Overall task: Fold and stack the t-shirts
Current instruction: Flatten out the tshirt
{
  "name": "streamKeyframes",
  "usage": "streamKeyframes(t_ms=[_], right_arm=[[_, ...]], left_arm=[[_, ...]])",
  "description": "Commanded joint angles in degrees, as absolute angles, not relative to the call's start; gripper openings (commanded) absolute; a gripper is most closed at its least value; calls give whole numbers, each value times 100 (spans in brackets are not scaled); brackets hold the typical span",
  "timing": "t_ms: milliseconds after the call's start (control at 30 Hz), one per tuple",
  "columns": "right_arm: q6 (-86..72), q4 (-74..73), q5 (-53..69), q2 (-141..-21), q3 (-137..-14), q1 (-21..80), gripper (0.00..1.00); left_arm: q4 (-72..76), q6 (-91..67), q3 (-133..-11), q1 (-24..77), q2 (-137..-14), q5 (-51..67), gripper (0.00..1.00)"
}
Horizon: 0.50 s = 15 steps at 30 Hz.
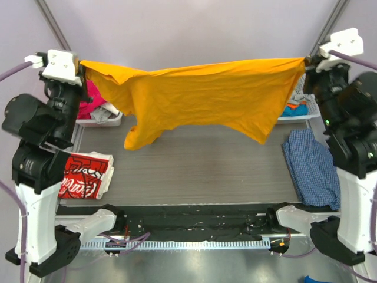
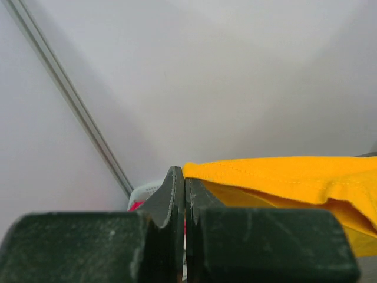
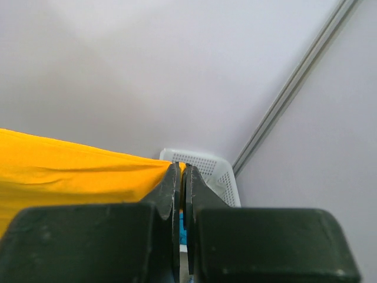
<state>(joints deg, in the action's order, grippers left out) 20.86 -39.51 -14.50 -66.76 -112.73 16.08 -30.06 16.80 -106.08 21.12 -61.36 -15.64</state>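
The orange-yellow t-shirt (image 1: 200, 94) hangs stretched in the air above the far half of the table, its lower parts drooping toward the tabletop. My left gripper (image 1: 82, 63) is shut on its left corner, and the cloth (image 2: 283, 177) runs off to the right of the closed jaws (image 2: 185, 177). My right gripper (image 1: 307, 60) is shut on its right corner, and the cloth (image 3: 76, 171) runs off to the left of the closed jaws (image 3: 182, 174). The red t-shirt with white lettering (image 1: 85, 174) lies folded at the table's left edge.
A blue checked cloth (image 1: 313, 166) lies at the table's right edge. A white basket (image 1: 100, 112) with pink and grey clothes stands at the back left. Another white basket (image 1: 297, 109) with blue cloth stands at the back right, also in the right wrist view (image 3: 206, 171).
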Motion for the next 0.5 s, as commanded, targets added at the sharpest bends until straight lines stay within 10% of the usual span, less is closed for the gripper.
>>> streamKeyframes(t_ms=[0,300,467], right_arm=[[2030,-3920,-1354,-6469,-11207,1600,1],[2355,-3017,-2372,-7722,-11293,1600,1],[2312,-2611,-2400,-8779,-12327,1161,1]], left_arm=[[-3314,1494,-10460,2083,-6091,-1336,0],[-1856,2197,-10897,2057,-7756,-2766,0],[-1907,2031,-13316,1609,-9648,-3058,0]])
